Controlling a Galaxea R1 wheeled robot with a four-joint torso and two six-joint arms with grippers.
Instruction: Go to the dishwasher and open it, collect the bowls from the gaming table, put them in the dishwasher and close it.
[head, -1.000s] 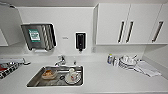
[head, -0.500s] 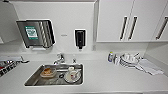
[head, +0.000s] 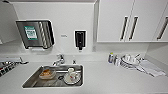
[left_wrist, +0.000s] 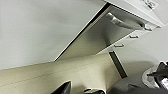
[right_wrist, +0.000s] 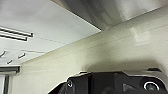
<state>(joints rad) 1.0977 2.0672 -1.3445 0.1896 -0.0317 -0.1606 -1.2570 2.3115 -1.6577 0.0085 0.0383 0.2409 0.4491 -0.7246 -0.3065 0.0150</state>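
The dishwasher (left_wrist: 102, 35) shows in the left wrist view as a brushed steel front with a long bar handle (left_wrist: 125, 22). A thin dark gap runs along its edge next to a white panel (left_wrist: 37, 30). My left gripper (left_wrist: 80, 90) is a dark shape low over the beige floor, some way from that front. The same steel surface (right_wrist: 120, 10) is seen in the right wrist view, above the beige floor. The bowls and the gaming table are out of view.
Ahead is a white counter (head: 112, 80) with a steel sink (head: 55, 76) holding a tan dish and a white plate with a cup. A towel dispenser (head: 35, 33) and a soap dispenser (head: 80, 40) hang on the wall. White dishes (head: 128, 61) stand at the right, under wall cabinets (head: 130, 20).
The head view has barely shifted, with the counter a little lower in the picture. Nothing on the counter has moved.
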